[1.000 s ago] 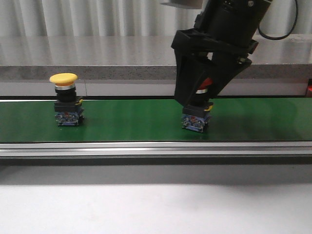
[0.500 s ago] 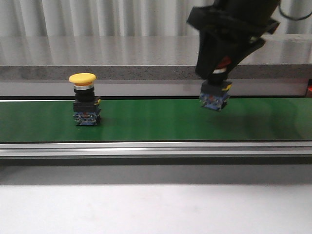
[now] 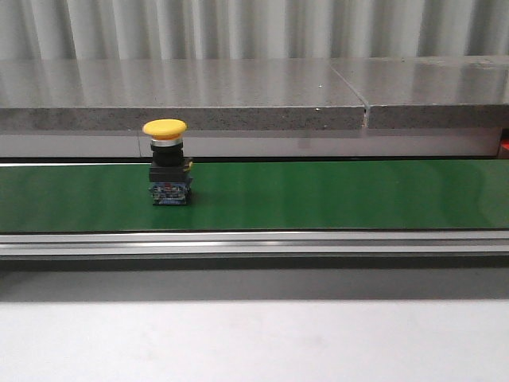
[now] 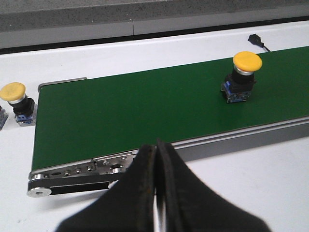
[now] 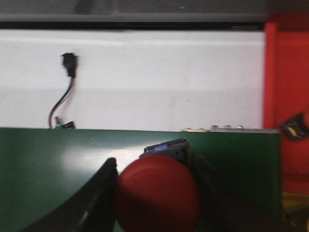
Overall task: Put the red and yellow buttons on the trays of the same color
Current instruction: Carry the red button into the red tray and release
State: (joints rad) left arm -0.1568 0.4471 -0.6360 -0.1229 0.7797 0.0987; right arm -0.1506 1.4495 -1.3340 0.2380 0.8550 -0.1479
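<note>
One yellow button (image 3: 165, 127) upright on green belt (image 3: 334, 195), left of centre. Right gripper (image 5: 154, 193) clamped on red button (image 5: 157, 193) above belt's right end, near red tray (image 5: 287, 96). Left gripper (image 4: 157, 159) jaws pressed together, empty.

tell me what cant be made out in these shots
- Right gripper: absent from the front view; the right wrist view shows it shut on the red button, whose base the cap mostly hides.
- Red tray: cut by the frame edge, blurred; contents unclear.
- Second yellow button off the belt: small, near the left wrist view's edge.
- Left gripper: shut, empty.
</note>
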